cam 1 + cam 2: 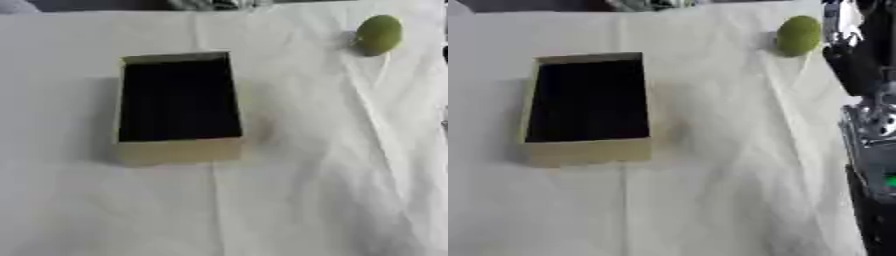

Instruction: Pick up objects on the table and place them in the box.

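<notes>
White cloth (332,165), creased, covers the table. Box (178,150) sits left of centre, open at the top, walls pale tan, inside dark; nothing can be made out in it. Green round fruit (378,34) lies on the cloth at the far right, well apart from the box. Right arm (868,125) runs down the right edge of the right eye view, its upper end near the fruit. Right hand (843,22): finger state cannot be told. No contact with the fruit.
</notes>
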You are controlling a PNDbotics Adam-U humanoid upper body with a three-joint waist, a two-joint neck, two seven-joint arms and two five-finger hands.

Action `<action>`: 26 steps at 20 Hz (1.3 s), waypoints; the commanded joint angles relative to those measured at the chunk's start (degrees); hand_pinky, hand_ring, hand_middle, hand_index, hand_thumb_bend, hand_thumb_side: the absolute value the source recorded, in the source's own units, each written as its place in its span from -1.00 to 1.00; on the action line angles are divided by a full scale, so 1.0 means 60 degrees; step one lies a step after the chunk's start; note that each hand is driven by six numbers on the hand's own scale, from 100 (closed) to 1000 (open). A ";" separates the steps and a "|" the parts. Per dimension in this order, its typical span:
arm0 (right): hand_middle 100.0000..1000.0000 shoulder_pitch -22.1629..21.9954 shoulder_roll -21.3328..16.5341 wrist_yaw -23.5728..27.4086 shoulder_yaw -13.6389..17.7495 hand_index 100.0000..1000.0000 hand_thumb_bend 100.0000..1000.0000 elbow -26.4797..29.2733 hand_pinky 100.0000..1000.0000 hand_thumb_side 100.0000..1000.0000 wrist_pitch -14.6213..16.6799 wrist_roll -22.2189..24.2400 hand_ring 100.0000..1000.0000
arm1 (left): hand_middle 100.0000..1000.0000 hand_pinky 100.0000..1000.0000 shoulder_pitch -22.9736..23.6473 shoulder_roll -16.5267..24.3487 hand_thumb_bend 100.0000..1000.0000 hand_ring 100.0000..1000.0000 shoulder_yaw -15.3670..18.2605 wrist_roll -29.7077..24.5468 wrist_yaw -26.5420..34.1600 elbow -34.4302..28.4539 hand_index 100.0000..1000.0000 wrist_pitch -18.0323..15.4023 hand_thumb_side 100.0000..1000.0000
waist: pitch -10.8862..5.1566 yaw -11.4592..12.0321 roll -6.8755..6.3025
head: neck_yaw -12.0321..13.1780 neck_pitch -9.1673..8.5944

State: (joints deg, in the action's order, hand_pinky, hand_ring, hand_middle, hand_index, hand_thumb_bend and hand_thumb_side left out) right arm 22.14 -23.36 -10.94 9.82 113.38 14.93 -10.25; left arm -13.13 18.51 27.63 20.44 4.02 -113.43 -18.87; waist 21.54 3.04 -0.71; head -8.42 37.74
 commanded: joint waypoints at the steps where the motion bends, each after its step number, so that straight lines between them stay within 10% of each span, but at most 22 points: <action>1: 0.46 0.0069 -0.0100 0.0063 0.0018 0.64 -1.00 0.0202 0.47 0.19 0.0034 0.0073 0.51 | 0.13 0.23 -0.0022 0.0252 -0.10 0.15 0.0030 -0.0014 -0.0025 -0.0193 0.46 -0.0001 -0.16 | -0.0221 -0.0021 -0.0006 | 0.0035 -0.0027; 7: 0.47 0.0021 -0.0383 -0.0003 0.0077 0.65 -1.00 0.0202 0.48 0.18 0.0004 0.0045 0.52 | 0.13 0.23 0.0005 0.0272 -0.10 0.15 0.0029 -0.0020 -0.0032 -0.0193 0.46 0.0001 -0.16 | -0.0233 -0.0043 0.0017 | 0.0059 0.0003; 17: 0.64 -0.0898 -0.4142 -0.1542 -0.0250 0.72 -1.00 0.0074 0.63 -0.09 -0.1470 0.0414 0.70 | 0.13 0.23 0.0177 0.0509 -0.11 0.15 0.0047 0.0015 -0.0149 -0.0170 0.46 -0.0030 -0.16 | -0.0298 -0.0131 0.0182 | 0.0324 0.0167; 26: 0.88 -0.0810 -0.6322 -0.2713 -0.0601 0.85 -1.00 -0.1103 0.74 -0.59 -0.1355 0.3597 0.93 | 0.13 0.22 0.0176 0.0559 -0.12 0.15 0.0014 -0.0024 -0.0156 -0.0120 0.46 -0.0068 -0.16 | -0.0262 -0.0110 0.0213 | 0.0385 0.0144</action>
State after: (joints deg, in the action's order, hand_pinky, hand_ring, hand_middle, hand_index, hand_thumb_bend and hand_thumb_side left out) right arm 16.66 -58.00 -26.42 5.80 107.09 6.49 9.39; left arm -12.00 20.02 27.61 20.32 3.49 -113.41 -19.03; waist 21.11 2.40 0.50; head -6.25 38.72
